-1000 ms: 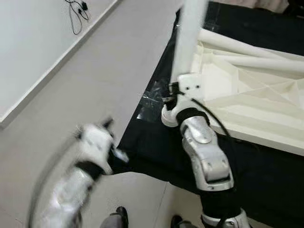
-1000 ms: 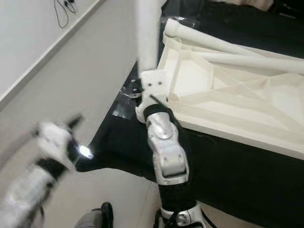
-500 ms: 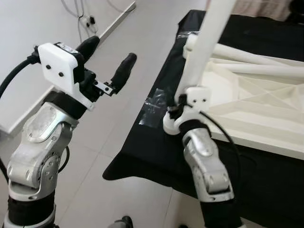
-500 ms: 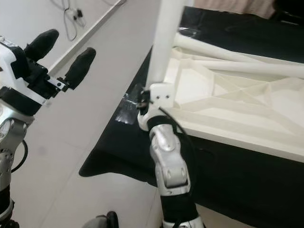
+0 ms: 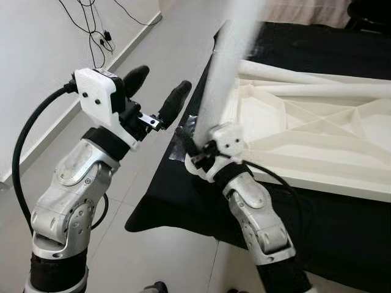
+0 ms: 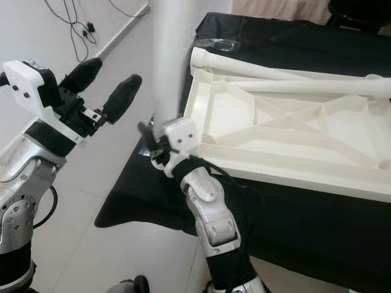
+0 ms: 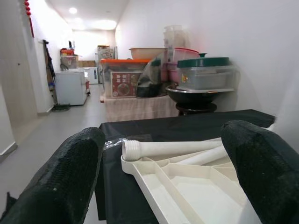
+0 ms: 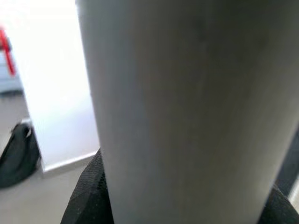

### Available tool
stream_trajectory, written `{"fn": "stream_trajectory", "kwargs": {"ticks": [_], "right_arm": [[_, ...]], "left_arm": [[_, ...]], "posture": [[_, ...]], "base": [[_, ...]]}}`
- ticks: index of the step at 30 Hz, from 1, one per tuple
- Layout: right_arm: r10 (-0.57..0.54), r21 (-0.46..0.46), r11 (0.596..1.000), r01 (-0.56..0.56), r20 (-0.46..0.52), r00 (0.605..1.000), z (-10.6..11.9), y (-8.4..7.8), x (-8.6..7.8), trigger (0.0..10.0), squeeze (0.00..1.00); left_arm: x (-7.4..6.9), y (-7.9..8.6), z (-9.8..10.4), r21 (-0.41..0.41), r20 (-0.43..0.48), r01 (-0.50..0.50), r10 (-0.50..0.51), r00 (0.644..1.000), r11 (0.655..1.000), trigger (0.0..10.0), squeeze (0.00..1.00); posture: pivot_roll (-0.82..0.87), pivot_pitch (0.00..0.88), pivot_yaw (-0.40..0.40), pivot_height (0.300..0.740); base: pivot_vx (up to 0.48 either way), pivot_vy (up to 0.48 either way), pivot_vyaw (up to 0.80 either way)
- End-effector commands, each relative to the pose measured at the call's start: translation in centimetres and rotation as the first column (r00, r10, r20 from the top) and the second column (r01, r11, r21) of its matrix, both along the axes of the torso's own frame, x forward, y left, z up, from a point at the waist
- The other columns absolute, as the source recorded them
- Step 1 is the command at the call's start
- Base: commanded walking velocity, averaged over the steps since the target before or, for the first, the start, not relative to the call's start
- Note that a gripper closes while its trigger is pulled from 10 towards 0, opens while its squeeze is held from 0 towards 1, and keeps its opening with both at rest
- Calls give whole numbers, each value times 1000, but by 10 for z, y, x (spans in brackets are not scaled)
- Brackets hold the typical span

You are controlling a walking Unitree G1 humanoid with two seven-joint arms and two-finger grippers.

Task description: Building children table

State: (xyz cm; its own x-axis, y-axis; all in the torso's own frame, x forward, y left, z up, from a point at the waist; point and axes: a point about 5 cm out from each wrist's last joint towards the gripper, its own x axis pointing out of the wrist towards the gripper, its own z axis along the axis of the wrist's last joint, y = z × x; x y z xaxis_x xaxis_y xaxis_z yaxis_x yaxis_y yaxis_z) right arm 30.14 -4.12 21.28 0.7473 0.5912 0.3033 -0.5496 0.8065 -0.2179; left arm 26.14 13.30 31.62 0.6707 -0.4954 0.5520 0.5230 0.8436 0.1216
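At my right tool [image 5: 204,152] I grip a white table leg [image 6: 173,58] near its foot, upright beside the upturned tabletop [image 6: 293,131] on the black-draped worktop [image 6: 305,213]. It looks like light, stiff, smooth plastic, so a low hold suits. My left tool [image 5: 156,97] is raised, wide open, empty, aimed past the leg

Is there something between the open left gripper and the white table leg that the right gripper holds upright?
Nothing visible stands between them. The left gripper is open in the air above the floor, beside the table leg. The right gripper holds the leg at the corner of the upturned tabletop on the black cloth.
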Motion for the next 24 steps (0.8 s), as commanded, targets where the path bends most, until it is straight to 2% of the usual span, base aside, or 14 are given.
{"fn": "stream_trajectory", "kwargs": {"ticks": [1,8,11,13,15,17,18,20,21,24], "right_arm": [[25,-68,997,-27,-34,999,-15,7,-1,10000,0],[56,-134,989,-54,17,998,-8,14,2,10000,0],[33,-228,973,-21,51,998,-1,14,16,10000,0],[22,-239,971,-9,53,998,0,14,20,10000,0],[-13,-223,975,19,31,999,5,13,30,10000,0],[-61,-138,989,58,-22,998,12,9,42,10000,0],[-61,-138,989,58,-22,998,12,9,42,10000,0],[-86,4,996,87,-88,992,26,2,54,10000,0],[-86,34,995,89,-96,992,31,0,57,10000,0],[-87,30,995,90,-80,993,34,-1,59,10000,0]], "left_arm": [[0,-2,-5,-11,-24,18,-18,1000,1000,10000,0],[2,-5,-5,-20,-20,29,-29,999,999,10000,0],[0,-12,13,-15,56,132,-131,990,991,10000,0],[-2,-14,18,-9,80,165,-164,983,986,10000,0],[-5,-18,26,11,114,213,-213,970,977,10000,0],[-7,-22,27,21,126,223,-224,966,974,10000,0],[-7,-22,27,21,126,223,-224,966,974,10000,0],[-9,-25,24,33,123,215,-218,968,976,10000,0],[-9,-25,23,37,121,209,-212,970,977,10000,0],[-8,-25,22,39,118,203,-207,971,978,10000,0]], "posture": [[72,206,40,740],[70,192,37,740],[67,166,31,740],[67,166,31,740],[63,154,30,740],[58,146,32,740],[58,146,32,740],[62,135,27,740],[63,135,26,740],[65,131,23,740]], "base": [[0,0,0],[0,0,0],[0,0,0],[0,0,0],[0,0,0],[0,0,0],[0,0,0],[0,0,0],[0,0,0],[0,0,0]]}}
